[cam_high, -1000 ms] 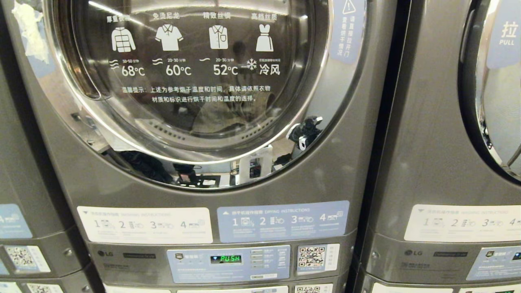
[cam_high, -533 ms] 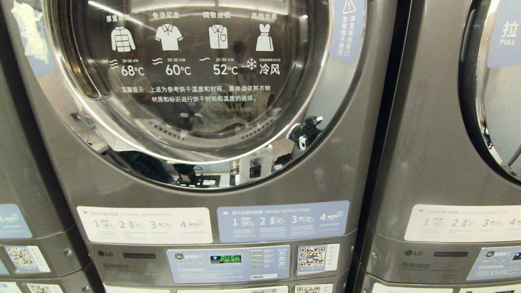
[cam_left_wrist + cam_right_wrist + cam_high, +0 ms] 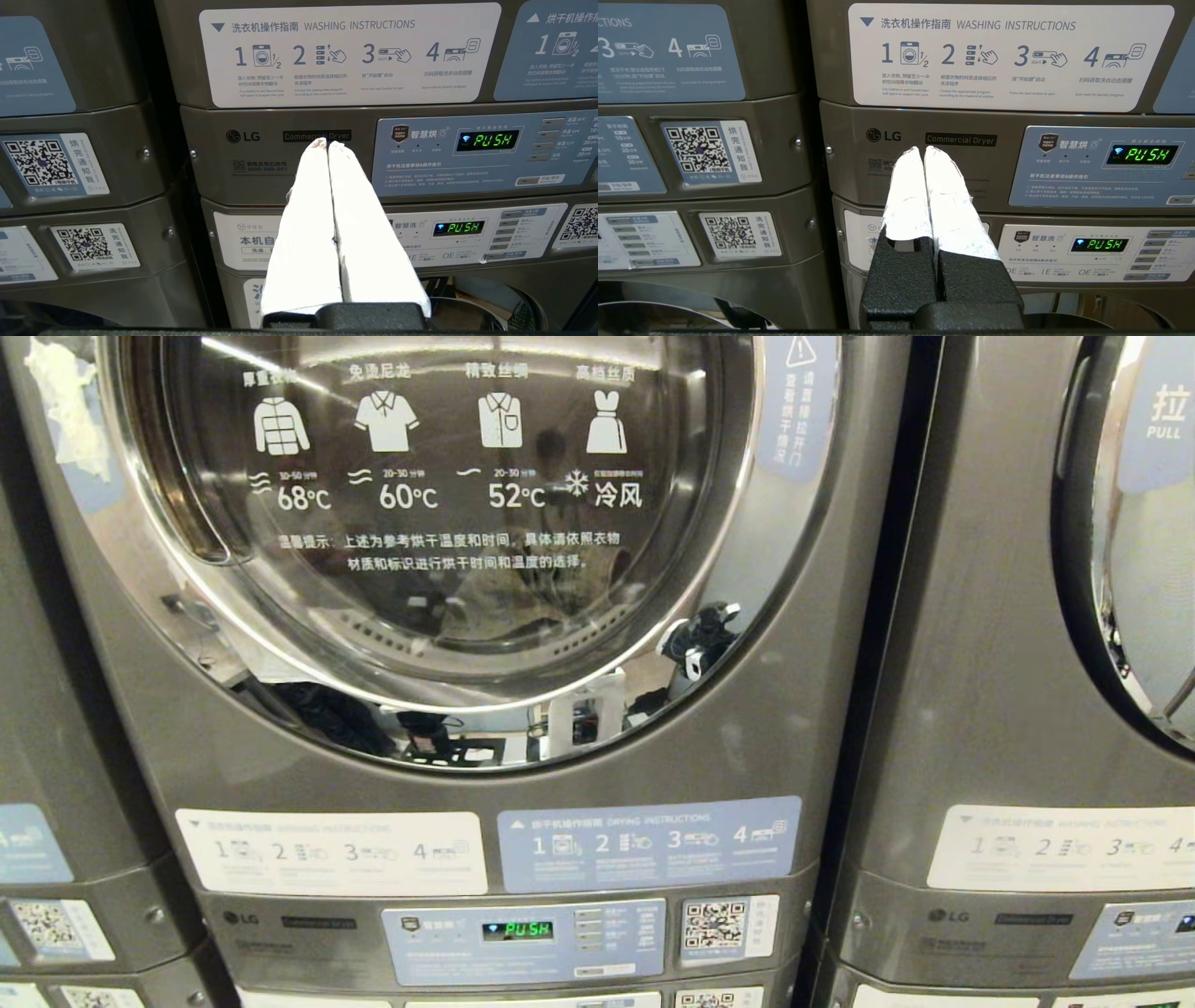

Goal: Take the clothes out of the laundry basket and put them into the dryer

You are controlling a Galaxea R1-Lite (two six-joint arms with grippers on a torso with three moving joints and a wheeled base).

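Grey brushed-metal dryer [image 3: 803, 728], stacked unit, 1 of 3 machines in the head view. Round glass door [image 3: 439, 513] shut, printed with 4 garment icons and the settings 68, 60, 52 and cool air. Display [image 3: 516, 930] reads PUSH.

Clothes [image 3: 518, 593]: a dull, crumpled heap lying low in the drum behind the glass. Judged soft, light and limp, likely to drape and snag; best pinched at a raised fold near the top of a heap, not at an edge. Laundry basket: not in any view, so whether items remain in it cannot be told.

Left gripper [image 3: 328, 144]: white-wrapped fingers pressed together, holding nothing, pointing at the dryer's lower front panel near the "Commercial Dryer" label [image 3: 316, 136], apart from it.

Right gripper [image 3: 922, 150]: fingers together, empty, aimed at the matching panel of the neighbouring machine [image 3: 990, 154], just below its label.

Neither arm shows in the head view.

Change from 1 second ago: none worth recording in the head view. Door, heap, display and reflections in the chrome ring all sit as they did; only a slight shimmer in the glass.
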